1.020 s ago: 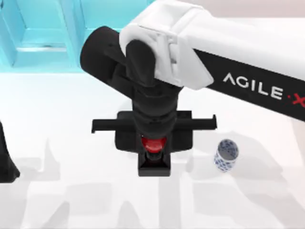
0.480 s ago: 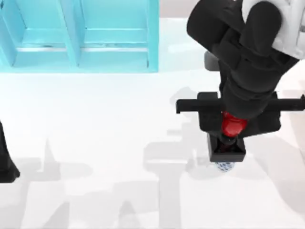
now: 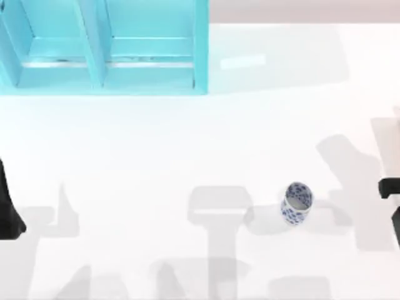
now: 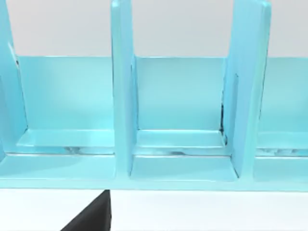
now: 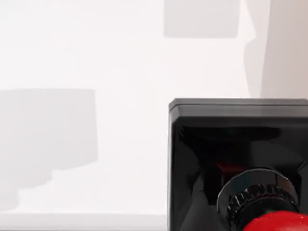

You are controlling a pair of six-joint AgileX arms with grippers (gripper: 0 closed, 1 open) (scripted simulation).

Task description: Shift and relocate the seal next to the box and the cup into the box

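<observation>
One cup (image 3: 296, 203), white w/ blue marks, stands upright on the white table (image 3: 156, 144), toward the right side & nearer the front edge in the top view. It is open at the top, and nothing touches it.

The blue box (image 3: 103, 47) sits at the back left of the table, w/ upright walls that split it into parts. It is well apart from the cup. The left wrist view looks right at the box (image 4: 178, 110) and its dividers.

The left arm (image 3: 7, 206) is parked at the table's left edge, a dark shape only; can't tell how its fingers stand.

The right gripper (image 3: 390, 190) is just a small black bit at the far right edge of the top view, to the right of the cup & apart from it. In the right wrist view the seal (image 5: 240, 163) is very close to the camera, its black square base and red knob showing, above the bare table. The fingers can't be made out there, so can't tell if they are clamped on the seal.
</observation>
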